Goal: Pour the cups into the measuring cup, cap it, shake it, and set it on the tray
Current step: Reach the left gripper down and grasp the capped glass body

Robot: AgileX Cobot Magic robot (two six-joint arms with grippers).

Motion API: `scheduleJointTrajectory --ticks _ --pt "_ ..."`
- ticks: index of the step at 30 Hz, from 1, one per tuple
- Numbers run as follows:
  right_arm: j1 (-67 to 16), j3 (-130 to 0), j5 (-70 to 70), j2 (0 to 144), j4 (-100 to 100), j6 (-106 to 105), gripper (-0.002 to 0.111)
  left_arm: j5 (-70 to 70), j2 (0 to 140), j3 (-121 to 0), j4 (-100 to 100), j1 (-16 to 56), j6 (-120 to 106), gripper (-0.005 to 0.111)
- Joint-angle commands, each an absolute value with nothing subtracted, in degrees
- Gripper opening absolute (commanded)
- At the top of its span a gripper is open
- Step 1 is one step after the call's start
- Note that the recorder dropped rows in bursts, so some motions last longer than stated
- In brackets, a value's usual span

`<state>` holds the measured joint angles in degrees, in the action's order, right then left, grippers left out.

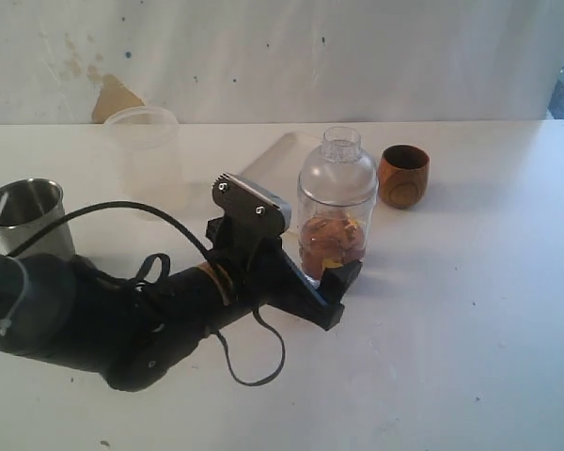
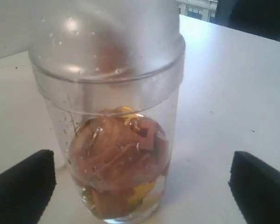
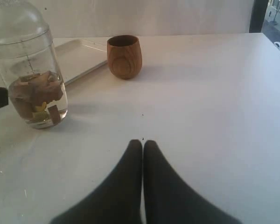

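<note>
The clear measuring cup (image 1: 334,230) stands upright on the table with brown and yellow pieces in its bottom. The clear dome cap (image 1: 339,160) sits on its top. My left gripper (image 1: 331,282) is open around its lower part. In the left wrist view the measuring cup (image 2: 116,154) fills the middle, and the black fingers (image 2: 21,186) stand well clear of it on both sides. The wooden cup (image 1: 403,176) stands upright to its right. The steel tumbler (image 1: 23,216) is at the far left. My right gripper (image 3: 143,142) is shut and empty, well above bare table, and out of the exterior view.
The white tray (image 1: 268,162) lies just behind the measuring cup, with nothing seen on it. A frosted tub (image 1: 143,132) stands at the back left. My left arm and its black cable (image 1: 254,362) stretch across the front left of the table (image 1: 470,310).
</note>
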<state>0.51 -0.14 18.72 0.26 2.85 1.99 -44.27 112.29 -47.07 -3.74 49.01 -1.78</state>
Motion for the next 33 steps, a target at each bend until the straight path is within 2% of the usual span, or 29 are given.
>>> scheduleJointTrajectory --ticks 1,7,21,33 --pt "0.85 0.0 18.11 0.0 2.94 2.22 0.0 -46.73 115.7 -51.15 -8.5 49.25 -3.65 0.096" --pt "0.85 0.0 18.11 0.0 2.94 2.22 0.0 -46.87 119.94 -55.97 -15.5 49.25 -4.96 0.096" --pt "0.85 0.0 18.11 0.0 2.94 2.22 0.0 -46.73 123.4 -61.54 -10.79 49.25 -4.26 0.096" --pt "0.85 0.0 18.11 0.0 2.94 2.22 0.0 -45.72 124.28 -64.07 -14.74 49.25 -4.26 0.096"
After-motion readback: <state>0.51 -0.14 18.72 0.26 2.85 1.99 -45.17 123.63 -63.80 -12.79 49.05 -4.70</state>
